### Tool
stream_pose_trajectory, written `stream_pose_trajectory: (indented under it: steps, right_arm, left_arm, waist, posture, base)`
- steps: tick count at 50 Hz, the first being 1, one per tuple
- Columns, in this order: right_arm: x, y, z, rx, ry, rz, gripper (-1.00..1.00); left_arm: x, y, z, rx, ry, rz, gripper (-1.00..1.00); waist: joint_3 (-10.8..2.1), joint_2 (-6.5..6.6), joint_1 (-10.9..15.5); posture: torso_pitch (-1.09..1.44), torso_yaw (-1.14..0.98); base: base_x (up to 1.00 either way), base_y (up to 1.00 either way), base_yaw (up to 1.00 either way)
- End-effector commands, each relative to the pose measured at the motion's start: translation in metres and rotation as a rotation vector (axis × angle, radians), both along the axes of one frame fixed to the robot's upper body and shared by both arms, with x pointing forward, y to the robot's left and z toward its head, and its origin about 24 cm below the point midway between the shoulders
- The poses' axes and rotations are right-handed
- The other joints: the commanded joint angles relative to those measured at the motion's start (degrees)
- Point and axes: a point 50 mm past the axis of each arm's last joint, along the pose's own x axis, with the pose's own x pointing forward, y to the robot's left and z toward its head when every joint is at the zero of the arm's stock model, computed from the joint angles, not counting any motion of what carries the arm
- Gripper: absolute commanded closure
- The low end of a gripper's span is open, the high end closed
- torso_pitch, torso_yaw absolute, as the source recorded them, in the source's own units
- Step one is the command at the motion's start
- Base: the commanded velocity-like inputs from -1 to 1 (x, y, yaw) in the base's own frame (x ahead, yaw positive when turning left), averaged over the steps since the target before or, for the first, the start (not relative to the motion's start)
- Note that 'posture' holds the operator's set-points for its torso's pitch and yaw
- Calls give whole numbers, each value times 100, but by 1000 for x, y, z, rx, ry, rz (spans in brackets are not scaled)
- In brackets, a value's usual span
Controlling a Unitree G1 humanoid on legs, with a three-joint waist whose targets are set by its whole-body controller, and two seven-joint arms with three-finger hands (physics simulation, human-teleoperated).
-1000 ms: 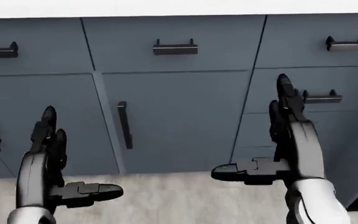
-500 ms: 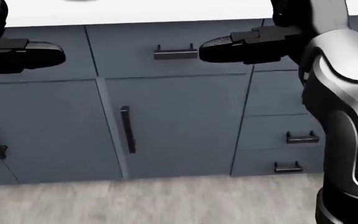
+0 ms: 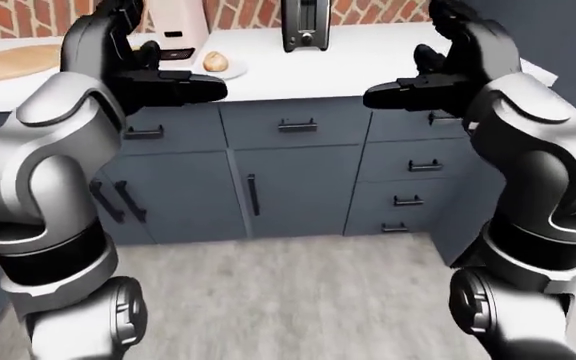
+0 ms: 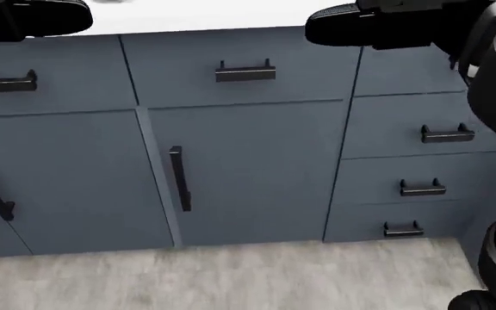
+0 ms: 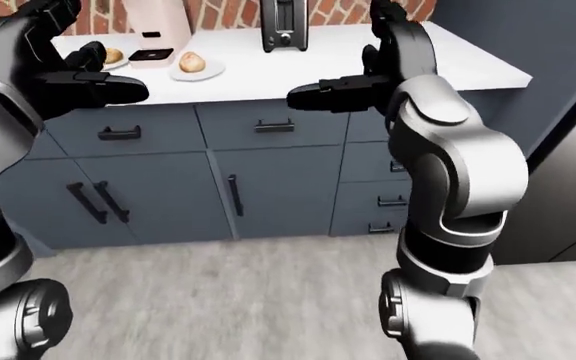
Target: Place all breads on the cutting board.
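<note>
A round wooden cutting board (image 3: 10, 61) lies on the white counter (image 3: 358, 58) at the left-eye view's top left. One bread roll (image 5: 190, 61) sits on a small white plate beside a pale appliance. A second roll (image 5: 114, 55) on another plate shows just behind my left hand in the right-eye view. My left hand (image 3: 158, 56) and right hand (image 3: 413, 56) are both raised at counter height, open and empty, fingers up and thumbs pointing inward. Both are short of the counter and touch nothing.
A pale pink appliance (image 3: 176, 26) and a dark toaster (image 3: 305, 26) stand against the brick wall. Blue-grey cabinets with black handles (image 4: 244, 71) fill the space below the counter. A dark tall panel (image 5: 558, 112) stands at the right. Grey floor lies below.
Both hands have risen from low beside the cabinet doors to counter height. The head view has shifted slightly over the cabinets.
</note>
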Motion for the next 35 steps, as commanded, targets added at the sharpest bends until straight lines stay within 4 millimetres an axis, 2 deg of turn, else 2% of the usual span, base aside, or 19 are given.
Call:
stream_pose_trajectory:
  steps: [1, 3, 5, 6, 8, 10, 16, 18, 20, 21, 22, 23, 26, 29, 30, 32, 33, 34, 35]
  right_arm:
    - [-13, 5, 28, -1, -123, 14, -100]
    - [-12, 3, 27, 3, -122, 16, -100]
    - [-12, 4, 27, 2, -120, 17, -100]
    - [-11, 4, 28, 3, -120, 18, -100]
    - [-13, 5, 29, -1, -118, 21, -100]
    - [-14, 5, 29, -2, -117, 22, -100]
    - [-13, 8, 27, -3, -111, 27, -100]
    - [-13, 9, 27, -2, -112, 32, -100]
    - [-14, 9, 26, 0, -110, 31, -100]
    - [-14, 9, 25, -1, -110, 31, -100]
    - [-15, 8, 26, 1, -112, 31, -100]
    - [-15, 9, 26, 3, -112, 34, -100]
    - [-16, 10, 29, 4, -113, 38, -100]
    - [-16, 10, 29, 5, -114, 39, -100]
    - [-16, 11, 29, 4, -114, 40, -100]
    - [-16, 10, 30, 2, -114, 38, -100]
    - [-16, 9, 29, 2, -114, 37, -100]
    - [-16, 9, 29, 0, -113, 36, -100]
    - [-16, 9, 29, 0, -113, 37, -100]
  left_arm:
    - [-6, 3, 20, 0, -107, 9, -100]
    - [-6, 2, 21, 0, -107, 7, -100]
    - [-5, 3, 21, 0, -107, 10, -100]
    - [-4, 3, 20, -1, -106, 10, -100]
    - [-6, 4, 20, -1, -105, 12, -100]
    - [-7, 5, 20, -1, -106, 14, -100]
    - [-8, 8, 22, -5, -108, 19, -100]
    - [-10, 9, 22, -6, -110, 22, -100]
    - [-9, 9, 20, -6, -108, 21, -100]
    - [-10, 8, 21, -7, -109, 20, -100]
    - [-10, 8, 21, -7, -109, 19, -100]
    - [-10, 7, 21, -5, -109, 19, -100]
    - [-12, 8, 23, -5, -110, 20, -100]
    - [-11, 8, 23, -5, -111, 20, -100]
    - [-11, 8, 23, -6, -110, 20, -100]
    - [-11, 8, 23, -5, -110, 22, -100]
    - [-11, 8, 24, -5, -111, 21, -100]
    - [-11, 8, 23, -5, -110, 22, -100]
    - [-10, 8, 22, -6, -110, 22, -100]
  waist:
    - [-207, -96, 31]
    - [-197, 6, 17]
    - [-149, 283, -29]
    - [-155, 227, -45]
    - [-100, 255, -74]
    - [-131, 180, -62]
    - [-97, -39, -26]
    - [-88, -189, 9]
    - [-116, -441, 50]
    - [-162, -453, 96]
    - [-133, -349, 29]
    - [-129, -440, 64]
    - [-177, -392, 44]
    - [-83, -247, 7]
    - [-46, -180, -13]
    - [-62, 9, -62]
    - [-85, 157, -87]
    - [-159, 367, -107]
    - [-340, 577, -125]
  posture:
    - [0, 0]
    - [0, 0]
    - [0, 0]
    - [0, 0]
    - [0, 0]
    - [0, 0]
    - [0, 0]
    - [0, 0]
    - [0, 0]
    - [0, 0]
    - [0, 0]
    - [0, 0]
    - [0, 0]
    - [0, 0]
    - [0, 0]
    - [0, 0]
    - [0, 0]
    - [0, 0]
    - [0, 0]
  base:
    - [4, 19, 0]
    - [6, 18, 0]
    - [8, 16, 0]
    - [12, 16, 0]
    - [14, 16, 0]
    - [13, 17, 0]
    - [13, 18, 0]
    - [13, 27, 0]
    - [13, 28, 0]
    - [12, 28, 0]
    - [15, 27, 0]
    - [17, 27, 0]
    - [18, 28, 0]
    - [23, 28, 0]
    - [25, 30, 0]
    - [26, 31, 0]
    - [26, 31, 0]
    - [26, 33, 0]
    - [26, 33, 0]
